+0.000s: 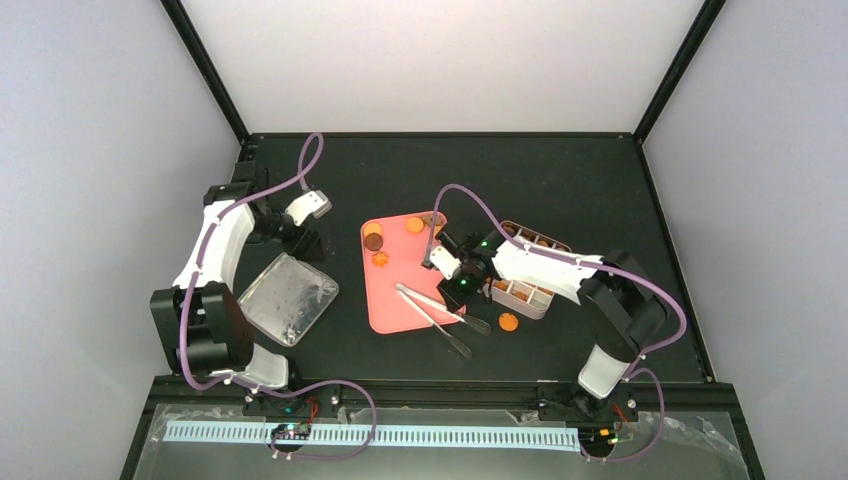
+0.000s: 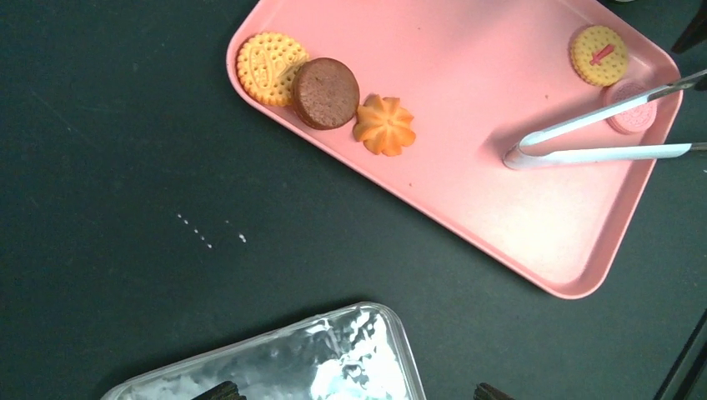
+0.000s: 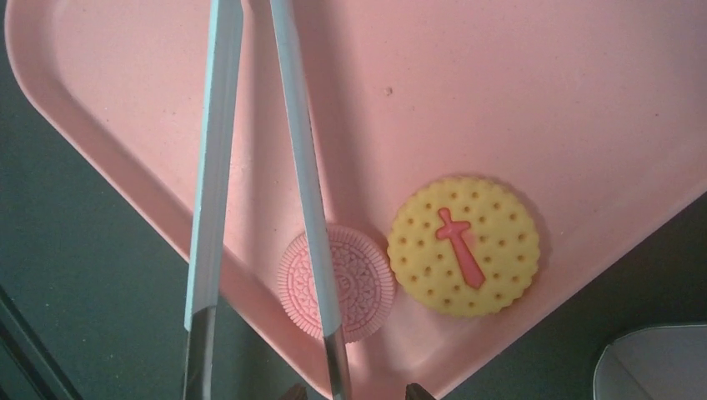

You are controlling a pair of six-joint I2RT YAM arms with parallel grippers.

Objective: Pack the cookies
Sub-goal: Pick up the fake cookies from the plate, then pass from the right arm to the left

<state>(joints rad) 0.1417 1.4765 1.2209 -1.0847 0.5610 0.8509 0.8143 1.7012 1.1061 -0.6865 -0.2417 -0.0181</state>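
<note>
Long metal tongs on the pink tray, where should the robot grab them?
Probably come down from above and close across both arms near the middle of the long metal tongs. They lie flat, joined end on the pink rectangular tray, arms spreading toward the tips.

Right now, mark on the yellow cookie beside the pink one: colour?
Pink-red mark, clearest in right wrist.

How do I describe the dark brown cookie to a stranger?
Look at the pink tray on the black table. Near one corner three cookies lie in a row; the dark brown cookie is the middle one, between a yellow cookie and an orange flower-shaped cookie. It alone is dark.
</note>
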